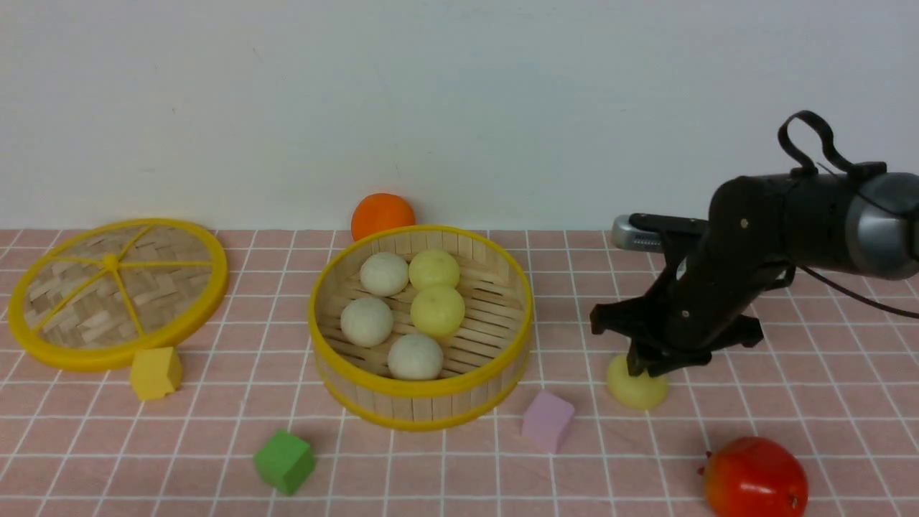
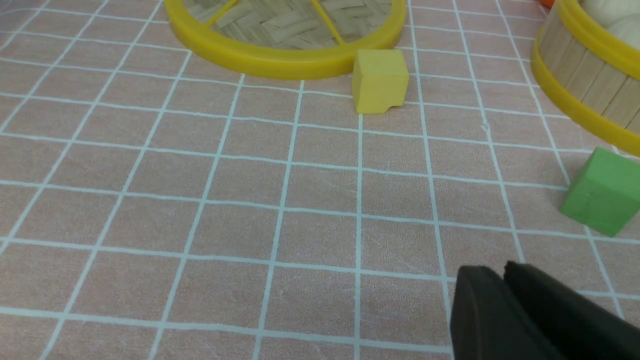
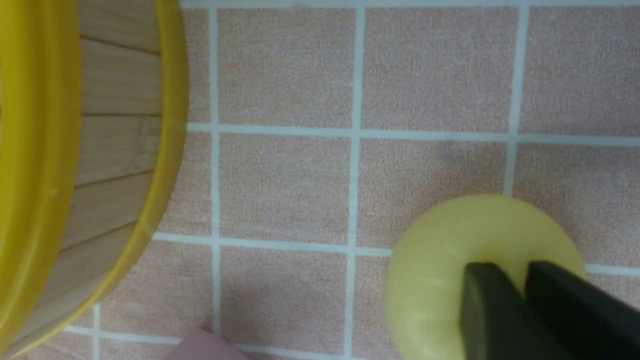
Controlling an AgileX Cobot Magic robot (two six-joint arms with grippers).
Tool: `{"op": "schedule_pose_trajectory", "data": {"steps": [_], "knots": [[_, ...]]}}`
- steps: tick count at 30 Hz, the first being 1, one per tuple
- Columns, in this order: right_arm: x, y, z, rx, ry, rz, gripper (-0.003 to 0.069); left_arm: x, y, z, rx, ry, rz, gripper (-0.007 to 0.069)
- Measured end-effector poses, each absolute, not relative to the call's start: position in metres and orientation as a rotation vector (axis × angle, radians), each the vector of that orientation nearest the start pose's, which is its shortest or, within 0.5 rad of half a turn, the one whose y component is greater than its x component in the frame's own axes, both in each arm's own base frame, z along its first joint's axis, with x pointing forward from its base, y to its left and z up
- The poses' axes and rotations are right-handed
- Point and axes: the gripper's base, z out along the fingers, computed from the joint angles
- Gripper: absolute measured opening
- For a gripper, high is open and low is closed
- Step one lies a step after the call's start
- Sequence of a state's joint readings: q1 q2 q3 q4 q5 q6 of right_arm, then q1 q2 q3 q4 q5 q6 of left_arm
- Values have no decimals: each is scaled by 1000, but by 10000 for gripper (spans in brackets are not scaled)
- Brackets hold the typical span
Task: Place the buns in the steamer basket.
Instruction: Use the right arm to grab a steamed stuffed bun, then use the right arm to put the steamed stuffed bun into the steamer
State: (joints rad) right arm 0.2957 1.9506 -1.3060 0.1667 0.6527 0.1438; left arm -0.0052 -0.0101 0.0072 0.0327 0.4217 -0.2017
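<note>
The left arm is out of the front view; only the dark tips of the left pincer (image 2: 502,280) show in its wrist view, pressed together with nothing between them, above bare desk (image 2: 280,210). The right pincer (image 1: 641,368) is down on the sixth bun (image 1: 637,391), a pale yellow one to the right of the basket (image 1: 420,406). In the front view its fingertips are lost against the bun's top, and in the right wrist view the two fingers (image 3: 492,310) stand close together, dug into the bun's dimpled top; whether they truly hold it cannot be told. That bun sits on the desk with its rounded side up, partly hidden by the pincer; being round, it has no long axis. Five buns lie inside the basket, three off-white (image 1: 367,321) and two yellow (image 1: 437,310), domes up, clustered and touching. The basket stands upright, mouth up, its near wall hiding part of the slatted floor. The lid (image 1: 115,291) lies at far left, just behind a yellow block (image 1: 154,373). An orange (image 1: 382,214) is half hidden behind the basket. A red fruit (image 1: 754,477) is cut by the front view's lower edge. A green block (image 1: 284,461) and a pink block (image 1: 548,421) lie in front of the basket.
</note>
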Motion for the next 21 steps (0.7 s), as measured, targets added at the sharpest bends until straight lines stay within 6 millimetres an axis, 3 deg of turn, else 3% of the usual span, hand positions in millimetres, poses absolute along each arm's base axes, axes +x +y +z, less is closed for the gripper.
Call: {"op": "schedule_pose_trajectory", "data": {"steps": [2,7,10,11,14,15,16,18,21], "knots": [[377,125,172,-56,2803,284,35,51,1,174,-168,1896,-107,101],[378,126,185,-58,2781,308,11,51,1,174,-168,1896,-107,101],[383,137,226,-113,2687,398,11,51,1,174,-168,1896,-107,103],[383,138,229,-118,2678,405,11,51,1,174,-168,1896,-107,103],[385,163,272,-214,2540,534,11,51,1,174,-168,1896,-108,106],[385,165,274,-224,2532,535,11,51,1,174,-168,1896,-108,106],[382,183,288,-282,2478,602,11,51,1,174,-168,1896,-108,108],[379,197,289,-332,2460,636,11,51,1,174,-168,1896,-108,108],[380,208,277,-365,2483,644,11,51,1,174,-168,1896,-108,111]]}}
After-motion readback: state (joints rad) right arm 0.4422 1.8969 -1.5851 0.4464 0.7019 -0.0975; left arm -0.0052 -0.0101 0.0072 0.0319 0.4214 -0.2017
